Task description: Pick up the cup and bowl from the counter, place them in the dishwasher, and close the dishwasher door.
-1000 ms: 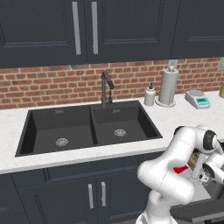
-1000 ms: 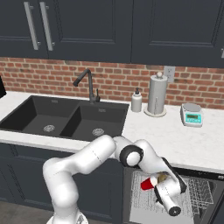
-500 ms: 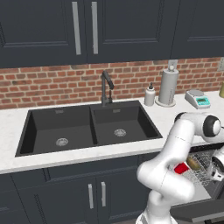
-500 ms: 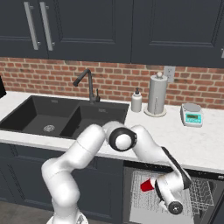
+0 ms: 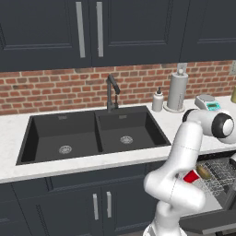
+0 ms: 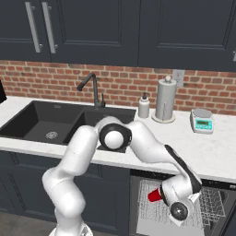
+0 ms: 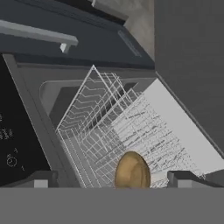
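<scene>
A simulated kitchen with a white marbled counter [image 5: 14, 152] under a red brick wall and dark cabinets. A black double sink [image 5: 92, 133] sits in the counter, with a dark faucet [image 5: 111, 92] at its 12 o'clock edge. At the sink's 2 o'clock stand a small white soap bottle [image 5: 158, 100], a tall paper-towel roll [image 5: 177, 91] and a small kitchen scale [image 5: 207, 102].

Below the counter, the dishwasher [image 6: 138, 182] is open, its grey wire rack [image 6: 209, 205] pulled out. The white robot arm bends down over it. In the hand view the gripper [image 7: 111, 180] has its two dark finger tips spread wide apart, holding nothing; the brown bowl [image 7: 132, 171] sits in the rack between them. The dishwasher door [image 7: 15, 135] lies folded down at 2 o'clock of the rack in that view.

The red cup [image 6: 154, 195] lies in the rack, beside the bowl [image 5: 203, 173] in the left base view, at the bowl's 8 o'clock.
</scene>
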Robot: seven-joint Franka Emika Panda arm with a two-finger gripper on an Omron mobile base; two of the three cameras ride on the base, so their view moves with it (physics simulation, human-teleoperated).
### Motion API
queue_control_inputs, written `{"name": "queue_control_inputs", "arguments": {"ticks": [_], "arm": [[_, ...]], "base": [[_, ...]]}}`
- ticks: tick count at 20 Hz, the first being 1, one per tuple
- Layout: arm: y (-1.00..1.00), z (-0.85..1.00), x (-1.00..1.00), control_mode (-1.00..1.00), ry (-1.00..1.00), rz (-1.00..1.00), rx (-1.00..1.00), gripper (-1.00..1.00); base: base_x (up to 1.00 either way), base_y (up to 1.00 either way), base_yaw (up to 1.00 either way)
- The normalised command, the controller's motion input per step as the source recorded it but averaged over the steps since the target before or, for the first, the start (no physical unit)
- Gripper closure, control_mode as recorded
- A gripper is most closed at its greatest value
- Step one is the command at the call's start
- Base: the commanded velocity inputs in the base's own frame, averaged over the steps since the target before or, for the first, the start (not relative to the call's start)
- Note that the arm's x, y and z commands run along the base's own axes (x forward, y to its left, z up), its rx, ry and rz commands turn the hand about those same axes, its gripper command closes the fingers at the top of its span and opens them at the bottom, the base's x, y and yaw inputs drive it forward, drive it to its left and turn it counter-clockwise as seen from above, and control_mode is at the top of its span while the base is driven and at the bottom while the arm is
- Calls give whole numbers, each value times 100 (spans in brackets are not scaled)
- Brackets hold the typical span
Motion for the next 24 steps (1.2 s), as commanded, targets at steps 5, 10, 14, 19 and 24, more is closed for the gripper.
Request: {"name": "queue_control_inputs", "arguments": {"ticks": [5, 10, 14, 19, 24], "arm": [[0, 31, -100, -100, 3, -16, -12, -100], [14, 50, -100, -100, 2, -20, -10, -100], [66, 56, -96, -100, 0, -10, -9, -100], [80, -4, -93, -100, 4, -13, -1, -100], [79, 18, -68, -100, 2, -27, 3, -100]], "base": [[0, 0, 0], [0, 0, 0], [0, 0, 0], [0, 0, 0], [0, 0, 0]]}}
